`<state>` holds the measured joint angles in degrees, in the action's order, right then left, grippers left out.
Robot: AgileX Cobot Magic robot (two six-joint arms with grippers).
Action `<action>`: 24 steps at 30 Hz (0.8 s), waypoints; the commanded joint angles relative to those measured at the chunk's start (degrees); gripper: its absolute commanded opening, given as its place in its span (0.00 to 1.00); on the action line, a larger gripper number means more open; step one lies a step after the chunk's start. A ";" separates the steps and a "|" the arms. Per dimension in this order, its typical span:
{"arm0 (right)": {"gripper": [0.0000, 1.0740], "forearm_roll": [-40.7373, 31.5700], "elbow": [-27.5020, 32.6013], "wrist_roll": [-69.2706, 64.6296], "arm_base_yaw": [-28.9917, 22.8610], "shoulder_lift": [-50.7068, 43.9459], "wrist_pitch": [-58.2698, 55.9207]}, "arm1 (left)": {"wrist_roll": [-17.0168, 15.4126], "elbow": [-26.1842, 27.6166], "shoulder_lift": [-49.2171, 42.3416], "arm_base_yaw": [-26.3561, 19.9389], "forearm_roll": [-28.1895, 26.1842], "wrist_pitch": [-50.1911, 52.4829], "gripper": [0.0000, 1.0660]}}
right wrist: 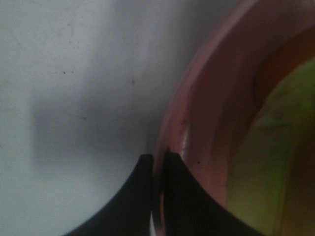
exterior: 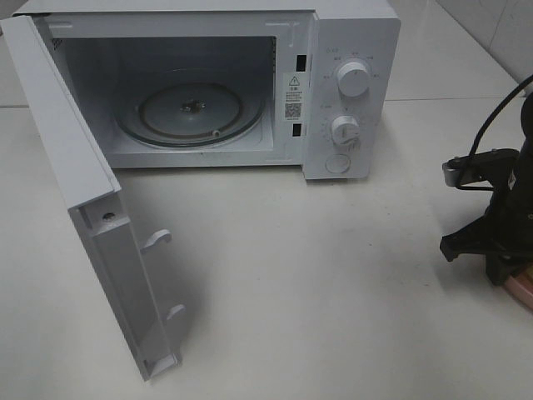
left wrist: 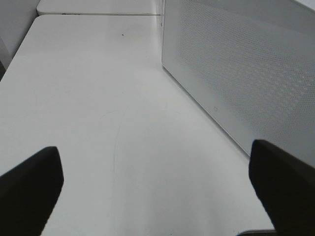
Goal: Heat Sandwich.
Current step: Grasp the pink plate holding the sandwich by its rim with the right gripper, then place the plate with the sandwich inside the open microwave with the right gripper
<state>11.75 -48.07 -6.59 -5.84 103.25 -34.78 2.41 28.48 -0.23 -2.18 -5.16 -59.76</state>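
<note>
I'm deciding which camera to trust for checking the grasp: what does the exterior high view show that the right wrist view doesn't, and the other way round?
Only exterior high: the microwave with its door swung open and the empty glass turntable inside.
Only right wrist: the right tool closed on the rim of the pink plate, and the greenish sandwich lying on it.
Both: the white table and the plate, though exterior high catches only a sliver of it beneath the right arm.
</note>
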 commanded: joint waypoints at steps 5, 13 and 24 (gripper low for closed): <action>0.00 -0.06 -0.06 -0.63 0.23 0.06 -0.11 | -0.17 -0.23 -1.49 0.00 0.00 0.46 0.91; 0.00 -0.06 -0.06 -0.63 0.23 0.06 -0.34 | -0.17 -0.23 -1.49 0.00 0.00 0.46 0.91; 0.00 3.78 -0.11 -3.61 -1.83 0.06 -2.35 | -0.17 -0.23 -1.49 0.00 0.00 0.46 0.91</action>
<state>13.98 -48.07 -7.51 -7.10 103.25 -35.70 2.41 28.48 -0.23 -2.18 -5.16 -59.76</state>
